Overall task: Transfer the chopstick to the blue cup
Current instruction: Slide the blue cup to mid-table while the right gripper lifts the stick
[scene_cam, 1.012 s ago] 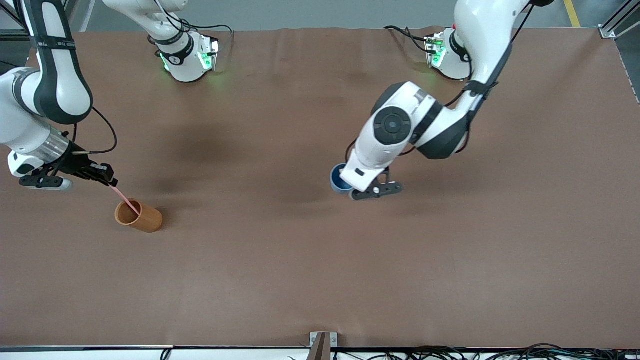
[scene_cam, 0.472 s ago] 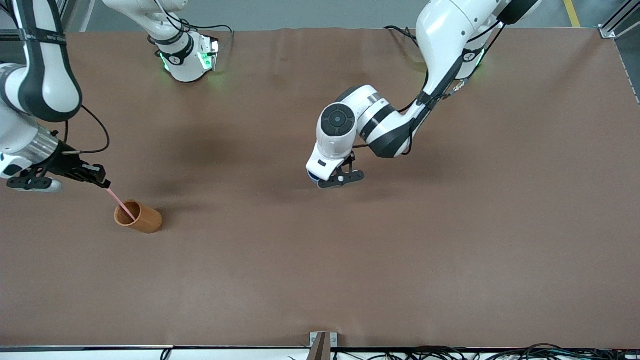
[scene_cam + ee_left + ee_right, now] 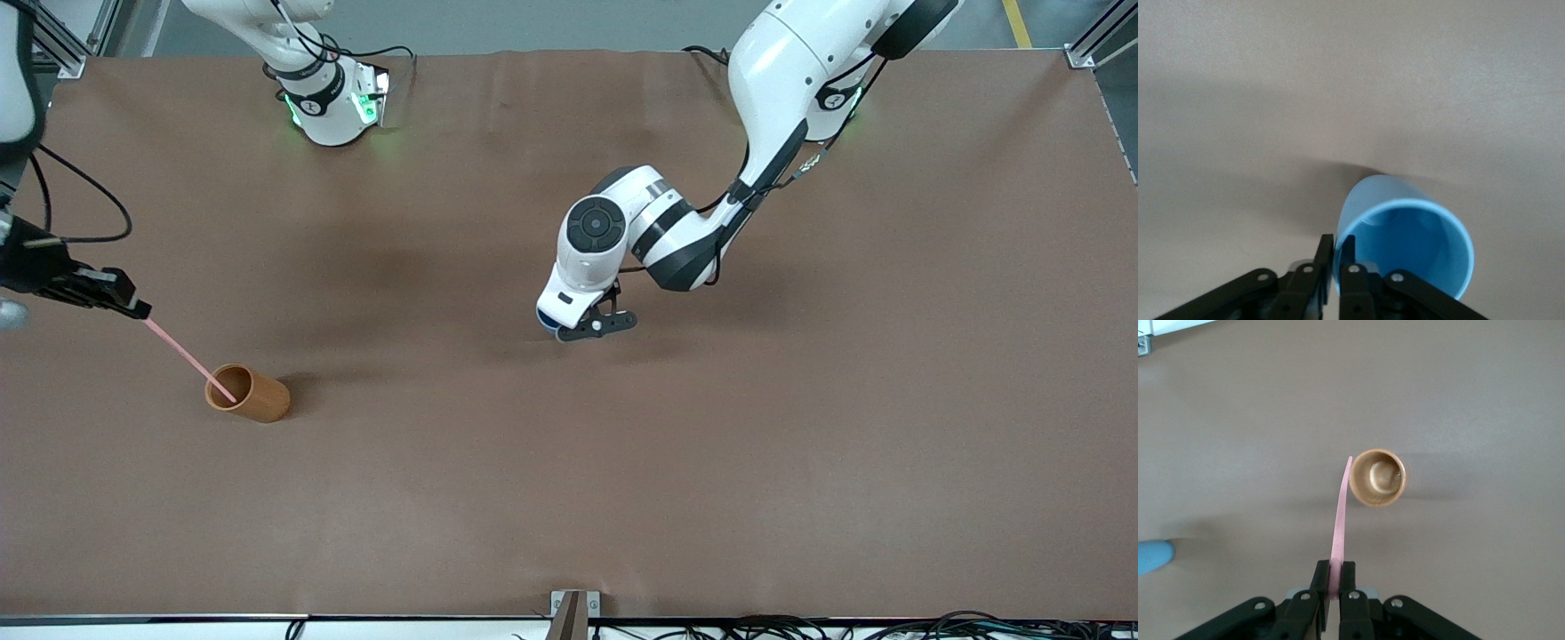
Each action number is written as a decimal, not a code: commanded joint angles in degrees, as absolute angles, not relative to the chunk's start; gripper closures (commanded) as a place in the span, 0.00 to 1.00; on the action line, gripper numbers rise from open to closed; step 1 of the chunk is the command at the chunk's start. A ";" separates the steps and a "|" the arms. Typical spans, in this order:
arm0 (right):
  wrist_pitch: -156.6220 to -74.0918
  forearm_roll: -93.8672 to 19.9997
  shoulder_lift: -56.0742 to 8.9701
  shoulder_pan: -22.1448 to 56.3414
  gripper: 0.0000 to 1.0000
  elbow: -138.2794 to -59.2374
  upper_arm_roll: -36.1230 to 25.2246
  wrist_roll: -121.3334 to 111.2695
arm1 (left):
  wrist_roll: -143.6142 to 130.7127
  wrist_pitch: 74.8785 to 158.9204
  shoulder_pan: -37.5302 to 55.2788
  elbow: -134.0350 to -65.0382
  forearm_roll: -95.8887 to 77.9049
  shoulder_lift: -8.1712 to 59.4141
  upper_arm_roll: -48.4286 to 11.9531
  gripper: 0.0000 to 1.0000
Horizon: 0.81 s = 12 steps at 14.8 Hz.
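My right gripper (image 3: 135,309) is shut on the upper end of the pale pink chopstick (image 3: 187,357), above the table at the right arm's end. The stick slants down and its lower tip is at the rim of the orange-brown cup (image 3: 251,396). In the right wrist view the gripper (image 3: 1335,577) pinches the stick (image 3: 1341,513), whose tip lies beside the cup's mouth (image 3: 1379,477). My left gripper (image 3: 582,326) is over the middle of the table, shut on the blue cup (image 3: 544,322), mostly hidden under the wrist. In the left wrist view the gripper (image 3: 1337,260) clamps the cup's wall (image 3: 1405,247).
The brown table cloth (image 3: 622,462) lies bare around both cups. The two arm bases (image 3: 333,102) stand along the edge farthest from the front camera. A pale blue shape (image 3: 1151,557) shows at the edge of the right wrist view.
My right gripper has risen and pulled back toward the right arm's end, drawing the chopstick up out of the orange-brown cup. My left gripper has carried the blue cup toward the right arm's end.
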State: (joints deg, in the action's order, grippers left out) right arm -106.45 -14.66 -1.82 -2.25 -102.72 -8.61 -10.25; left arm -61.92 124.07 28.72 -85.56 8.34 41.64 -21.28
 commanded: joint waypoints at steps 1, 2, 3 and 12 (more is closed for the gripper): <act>-102.05 -8.99 -2.11 -2.02 0.98 -97.31 -3.71 -1.87 | -62.58 124.10 29.18 -83.76 9.40 41.58 -20.83 0.00; -101.69 -7.57 -2.20 -2.02 0.98 -96.16 -1.43 1.03 | -62.84 123.84 29.09 -82.80 9.14 41.22 -20.83 0.00; -101.69 -6.43 -2.28 -2.02 0.98 -95.11 1.29 4.80 | -62.93 122.97 28.57 -80.79 8.79 40.52 -20.83 0.00; -99.05 -3.08 -11.07 -1.76 0.98 -83.85 27.92 45.83 | -49.07 103.55 11.19 -78.49 9.58 22.43 -20.83 0.00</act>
State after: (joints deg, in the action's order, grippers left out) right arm -100.30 -4.32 -8.66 -1.19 -86.61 22.48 38.01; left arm -53.10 106.54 14.30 -76.78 8.69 26.43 -20.62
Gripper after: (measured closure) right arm 0.903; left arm 0.000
